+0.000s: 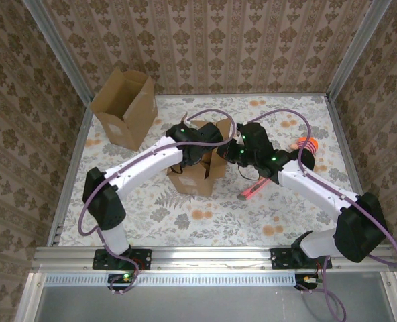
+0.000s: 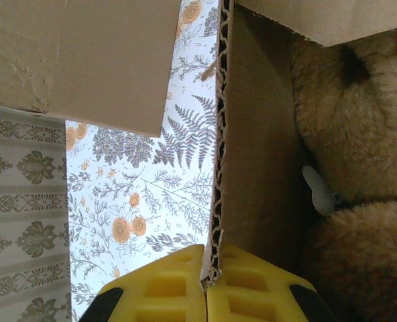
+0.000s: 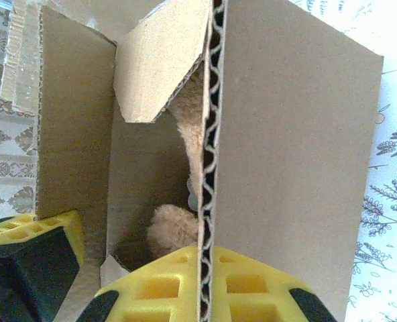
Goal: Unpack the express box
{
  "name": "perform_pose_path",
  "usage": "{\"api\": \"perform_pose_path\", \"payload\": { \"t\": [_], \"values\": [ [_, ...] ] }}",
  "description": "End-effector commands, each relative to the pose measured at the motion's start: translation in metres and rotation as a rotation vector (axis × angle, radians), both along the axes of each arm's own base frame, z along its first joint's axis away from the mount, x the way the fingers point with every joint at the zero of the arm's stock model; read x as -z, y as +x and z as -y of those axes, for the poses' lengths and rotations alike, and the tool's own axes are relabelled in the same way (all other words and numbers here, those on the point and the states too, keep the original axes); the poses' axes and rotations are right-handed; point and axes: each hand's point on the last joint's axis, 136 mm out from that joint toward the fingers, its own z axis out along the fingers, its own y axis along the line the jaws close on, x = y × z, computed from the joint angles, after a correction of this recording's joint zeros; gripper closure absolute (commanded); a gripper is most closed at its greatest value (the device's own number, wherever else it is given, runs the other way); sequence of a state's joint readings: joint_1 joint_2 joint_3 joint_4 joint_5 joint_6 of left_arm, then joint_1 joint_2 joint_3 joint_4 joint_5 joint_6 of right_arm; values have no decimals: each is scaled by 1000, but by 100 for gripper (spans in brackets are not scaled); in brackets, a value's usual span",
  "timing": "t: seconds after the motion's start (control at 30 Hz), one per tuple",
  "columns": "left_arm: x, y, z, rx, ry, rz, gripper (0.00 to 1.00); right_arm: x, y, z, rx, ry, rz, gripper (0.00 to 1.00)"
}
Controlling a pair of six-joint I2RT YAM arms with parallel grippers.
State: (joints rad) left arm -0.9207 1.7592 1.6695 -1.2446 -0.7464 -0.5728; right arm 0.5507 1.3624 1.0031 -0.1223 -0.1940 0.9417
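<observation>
The open cardboard express box [image 1: 197, 171] stands at the middle of the table, under both arms. My left gripper [image 2: 208, 285] is shut on the edge of one box wall [image 2: 252, 161], its yellow pads on either side of the corrugated edge. My right gripper [image 3: 206, 285] is shut on the opposite box wall [image 3: 286, 154] in the same way. A tan plush toy [image 2: 359, 168] lies inside the box, with a small white tag [image 2: 319, 191] between its parts. The plush toy [image 3: 175, 228] shows deep in the box in the right wrist view, and the left gripper's yellow fingers [image 3: 34, 231] show at the lower left.
A second, taller open cardboard box [image 1: 126, 107] stands at the back left. An orange-and-pink object [image 1: 306, 144] lies at the right, and a pink-red stick-like item [image 1: 252, 191] lies under the right arm. The floral tablecloth [image 1: 205, 215] has free room at the front.
</observation>
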Motion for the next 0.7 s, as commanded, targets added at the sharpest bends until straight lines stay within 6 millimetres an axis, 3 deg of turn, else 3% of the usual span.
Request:
{"api": "perform_pose_path", "payload": {
  "t": [0.0,0.13,0.37,0.53,0.67],
  "values": [
    [-19,-5,-30,-16,47,21,100,-11,0,13,30,-33,54,100],
    [-17,-9,-24,25,-70,1,100,-12,-1,13,23,-42,54,100],
    [-6,-20,0,128,-451,-53,100,-13,-1,14,15,-47,55,100],
    [-11,-26,8,191,-648,-36,100,-15,-2,14,5,-52,61,100],
    [-27,-32,11,249,-717,-4,58,-20,-2,9,-36,-60,72,100]
  ]
}}
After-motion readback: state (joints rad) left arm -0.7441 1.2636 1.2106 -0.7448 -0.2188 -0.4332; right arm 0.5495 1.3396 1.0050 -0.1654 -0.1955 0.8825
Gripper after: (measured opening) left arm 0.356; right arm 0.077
